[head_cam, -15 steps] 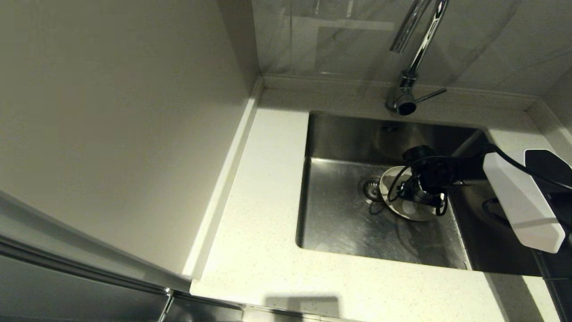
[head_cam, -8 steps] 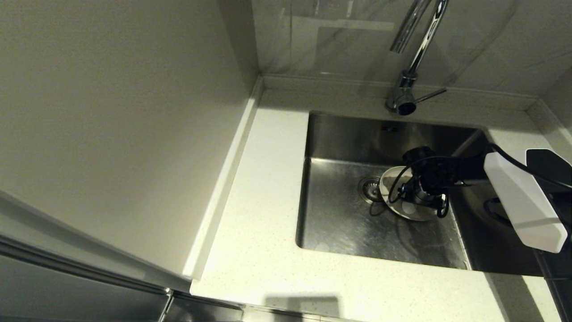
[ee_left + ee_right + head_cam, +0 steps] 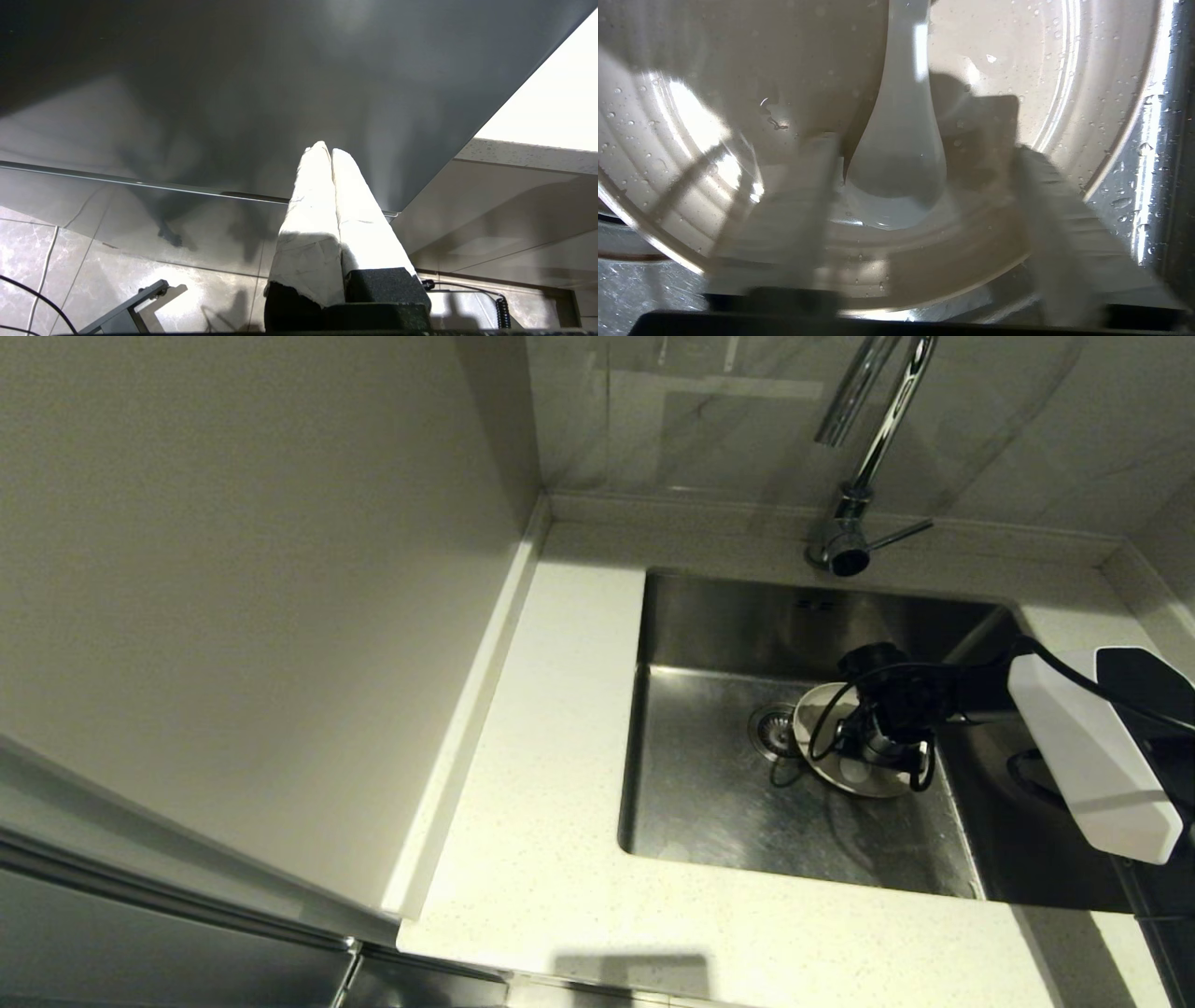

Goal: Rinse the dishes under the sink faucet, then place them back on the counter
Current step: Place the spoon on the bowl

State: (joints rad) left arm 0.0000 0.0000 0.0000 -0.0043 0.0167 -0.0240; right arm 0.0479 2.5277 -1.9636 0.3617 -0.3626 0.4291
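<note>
**A:** Why are your dishes down in the sink (image 3: pixel 709 803) and not on the worktop (image 3: pixel 551 859)?

**B:** They need rinsing first. Your plate (image 3: pixel 814 721) lies on the sink floor, right of centre in the head view, just beside the drain (image 3: pixel 771 729) and roughly in line with the tap (image 3: pixel 854 537) above. The spoon (image 3: pixel 901 154) lies in the plate, bowl end toward the camera in your right wrist view, and drops of water sit on both. No stream shows from the tap.

**A:** And your right gripper (image 3: pixel 920 186)?

**B:** It hangs low over the plate, one finger on each side of the spoon's bowl end. The jaws stand apart, not touching the spoon, so nothing is grasped yet. I judge you are lining up to pinch the spoon there because the wide end gives more to hold.

**A:** Your left gripper (image 3: pixel 331 154)?

**B:** Parked below the worktop edge, jaws pressed together, holding nothing.

**A:** The small bowl?

**B:** You cannot see it in any view.
</note>
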